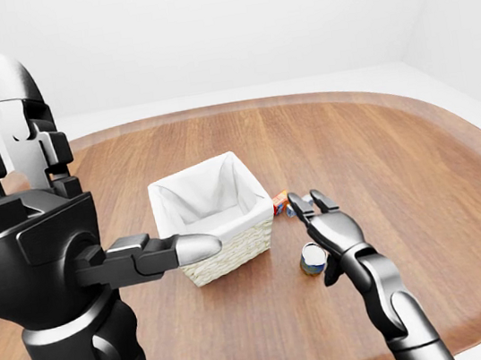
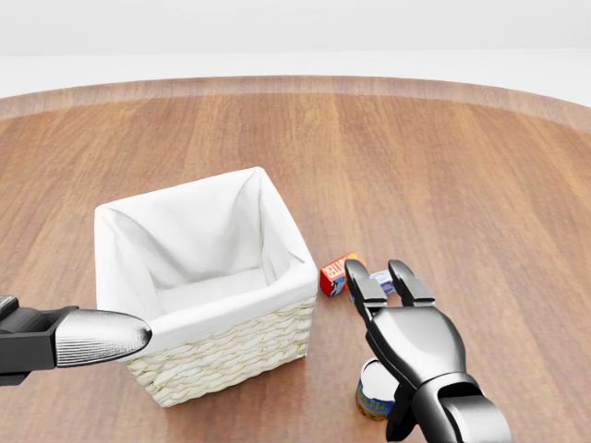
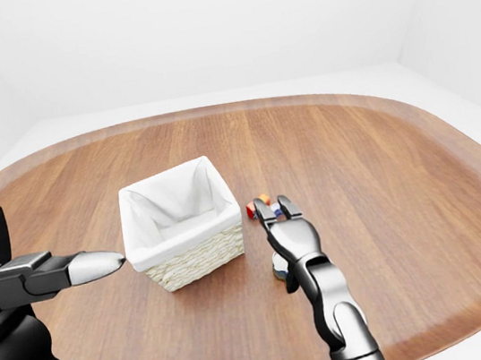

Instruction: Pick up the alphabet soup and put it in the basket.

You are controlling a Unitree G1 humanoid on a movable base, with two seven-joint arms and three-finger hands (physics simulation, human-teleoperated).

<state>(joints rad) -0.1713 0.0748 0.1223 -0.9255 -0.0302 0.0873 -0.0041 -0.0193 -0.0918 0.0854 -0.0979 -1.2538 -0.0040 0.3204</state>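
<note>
Alphabet soup: a small can [image 2: 377, 388] is standing upright on the counter [image 2: 480, 185], low in the head view, to the right of the basket and apart from it; its pale top is showing, and the right hand is partly covering it.
Basket: the woven basket [image 2: 222, 355] with a white cloth lining is sitting on the counter left of centre in the head view, its opening facing up and nothing showing inside.
Right hand: the right hand [image 2: 411, 337] is hovering directly above the can, palm down, reaching in from the bottom right of the head view.
Right fingers: the fingers [image 2: 366, 288] are pointing away toward the top of the view and are lying spread, not wrapped round anything; one dark finger is hanging down beside the can, and whether it is touching the can cannot be told.
Red box: a small red box [image 2: 336, 274] is lying on the counter just beyond the fingertips, near the basket's right corner.
Left hand: the left hand [image 1: 43, 255] is filling the left side of the left-eye view, raised above the counter, holding nothing.
Left fingers: one silver-tipped finger [image 1: 198, 248] is sticking out sideways toward the basket, while others are standing upright and apart.
</note>
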